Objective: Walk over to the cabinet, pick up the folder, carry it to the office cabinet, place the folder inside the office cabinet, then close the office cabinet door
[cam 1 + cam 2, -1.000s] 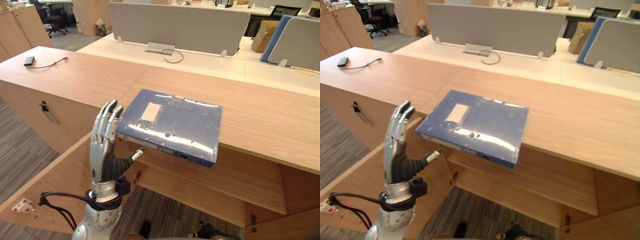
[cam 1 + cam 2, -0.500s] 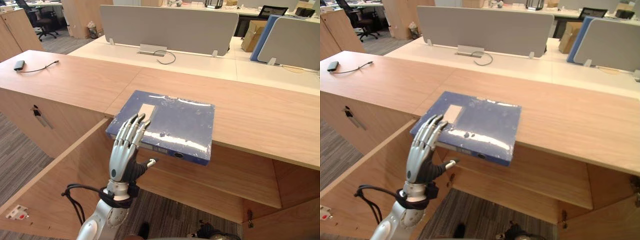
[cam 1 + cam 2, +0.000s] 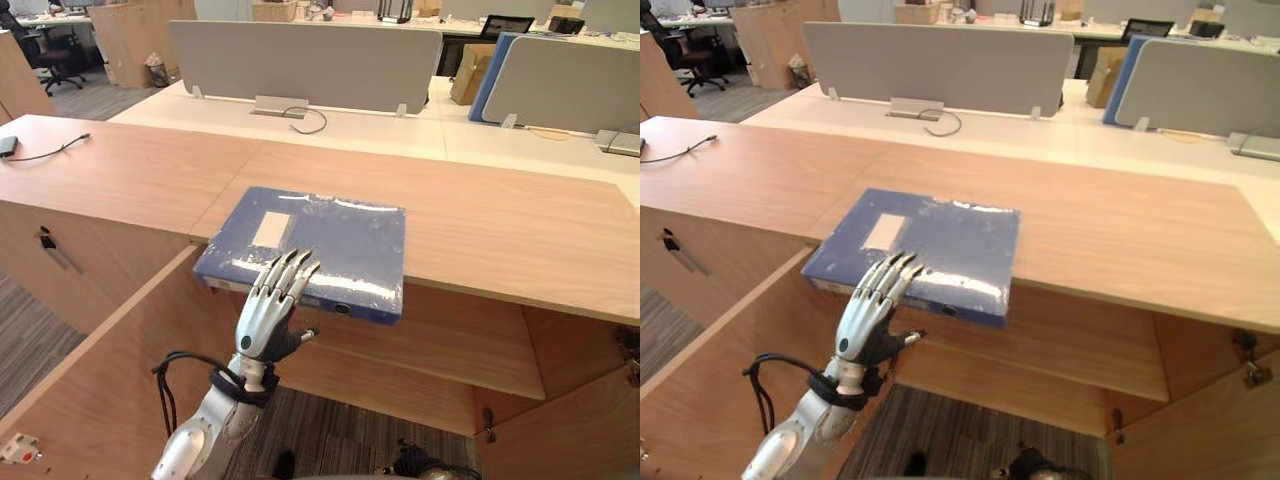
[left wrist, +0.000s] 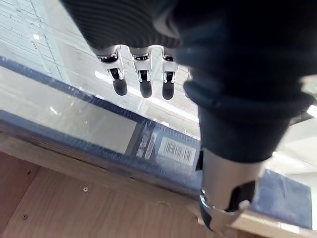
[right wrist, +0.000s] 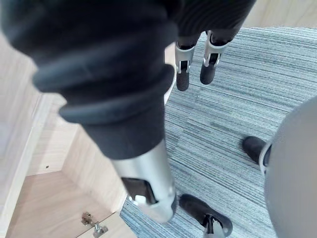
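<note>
Cabinet door (image 3: 90,370): It stands wide open on the left, so the way into the office cabinet is free.
Left hand (image 3: 268,318): It reaches up to the near edge of the folder. Its fingers (image 3: 290,275) are straight and spread apart over the top of the folder, and the thumb sits lower, in front of the edge. It holds nothing. It is hard to tell if the fingertips touch the cover.
Folder (image 3: 330,240): The blue folder lies flat on the cabinet top (image 3: 500,230). Its near edge sticks out past the wood, which leaves room for a thumb to go under it.
Step now: Likely getting ready to pinch the folder's edge and lift it.
Shelf (image 3: 450,350): It sits inside the cabinet, under the folder. This looks like the spot where the folder should go.
Right hand (image 5: 148,168): It hangs low over the grey carpet (image 5: 233,99), fingers loose and holding nothing.
</note>
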You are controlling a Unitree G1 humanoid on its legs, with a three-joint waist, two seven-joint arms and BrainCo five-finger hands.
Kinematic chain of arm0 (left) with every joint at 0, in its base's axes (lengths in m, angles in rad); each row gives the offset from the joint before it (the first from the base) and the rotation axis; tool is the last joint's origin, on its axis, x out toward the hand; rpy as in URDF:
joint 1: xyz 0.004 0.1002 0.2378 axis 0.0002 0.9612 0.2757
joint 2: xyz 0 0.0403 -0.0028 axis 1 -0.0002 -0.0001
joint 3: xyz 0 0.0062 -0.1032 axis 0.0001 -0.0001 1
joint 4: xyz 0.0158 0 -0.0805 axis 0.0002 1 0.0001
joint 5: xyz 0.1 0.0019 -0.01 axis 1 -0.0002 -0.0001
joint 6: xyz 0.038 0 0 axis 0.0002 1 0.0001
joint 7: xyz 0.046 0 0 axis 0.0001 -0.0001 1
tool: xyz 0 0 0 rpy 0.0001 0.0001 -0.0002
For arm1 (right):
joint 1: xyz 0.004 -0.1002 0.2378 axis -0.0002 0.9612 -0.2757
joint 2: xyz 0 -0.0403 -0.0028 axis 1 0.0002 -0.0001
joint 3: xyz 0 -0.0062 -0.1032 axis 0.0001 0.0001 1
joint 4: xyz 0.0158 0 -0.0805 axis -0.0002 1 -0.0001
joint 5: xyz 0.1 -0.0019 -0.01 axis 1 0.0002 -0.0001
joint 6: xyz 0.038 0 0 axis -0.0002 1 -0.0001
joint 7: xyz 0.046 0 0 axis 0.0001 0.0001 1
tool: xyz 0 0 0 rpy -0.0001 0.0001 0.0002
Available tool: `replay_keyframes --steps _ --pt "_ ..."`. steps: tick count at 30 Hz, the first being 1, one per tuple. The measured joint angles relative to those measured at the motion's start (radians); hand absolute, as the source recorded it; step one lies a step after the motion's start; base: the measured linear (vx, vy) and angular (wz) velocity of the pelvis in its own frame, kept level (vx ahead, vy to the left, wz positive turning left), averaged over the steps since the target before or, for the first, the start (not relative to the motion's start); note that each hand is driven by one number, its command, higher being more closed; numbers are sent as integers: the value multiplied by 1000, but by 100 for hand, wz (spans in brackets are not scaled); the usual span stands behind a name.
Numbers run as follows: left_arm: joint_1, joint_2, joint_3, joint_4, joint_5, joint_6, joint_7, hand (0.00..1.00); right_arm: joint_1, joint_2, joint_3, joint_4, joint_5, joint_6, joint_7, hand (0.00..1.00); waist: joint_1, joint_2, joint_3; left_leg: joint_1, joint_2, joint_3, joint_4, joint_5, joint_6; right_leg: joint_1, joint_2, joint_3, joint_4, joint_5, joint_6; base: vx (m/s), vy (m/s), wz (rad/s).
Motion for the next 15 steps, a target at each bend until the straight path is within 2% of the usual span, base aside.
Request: replay_keyframes --steps 9,15 --pt "-47 15 1 65 39 4 -4 0 -2 0 -1 -28 0 -1 2 0 -11 6 1 2 2 2 -2 -7 -5 8 7 2 -24 4 -2 4 -5 0" --pt "-77 25 1 107 49 23 -4 0 -3 0 -1 -50 0 0 2 0 -22 14 8 18 1 17 -2 -17 -9 27 8 15 -40 6 -1 34 -19 -6"
